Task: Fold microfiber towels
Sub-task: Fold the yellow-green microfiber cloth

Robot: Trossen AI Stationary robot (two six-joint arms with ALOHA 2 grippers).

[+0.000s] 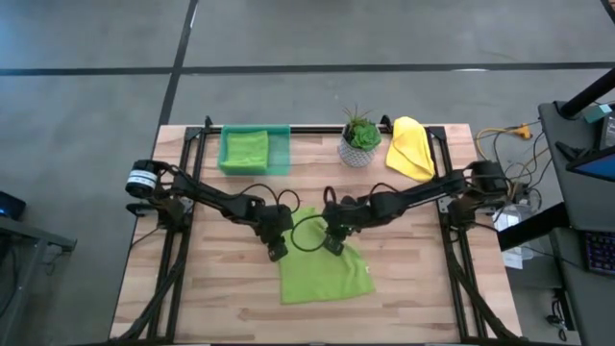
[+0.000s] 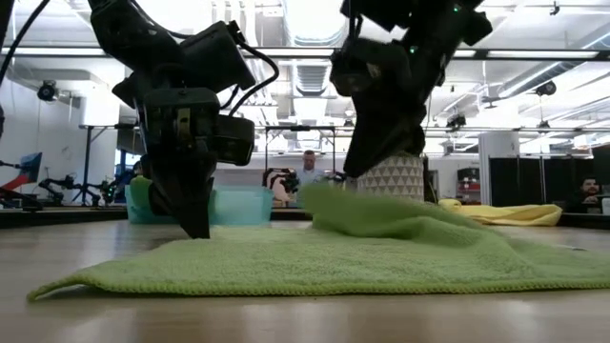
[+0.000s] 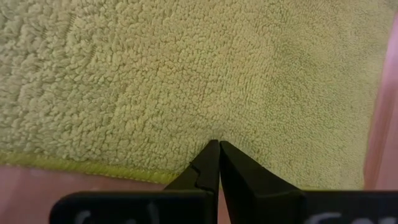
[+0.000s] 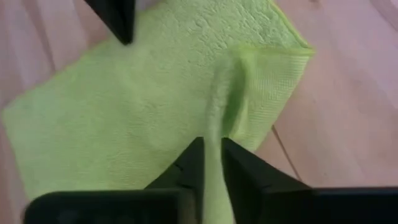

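— Can you read any writing from where you are?

— No. There are pale handwritten strokes on the dark bar behind my left fingers [image 3: 219,163], cut off at the edge, so I can't make them out. Nothing else carries legible text.

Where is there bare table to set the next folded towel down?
Free: the near strip in front of the lime towel, and the wood on either side of it out to the frame rails. Crowded: the far edge, with the green tray, potted plant and yellow towel, and mid-table, where both grippers work the towel.
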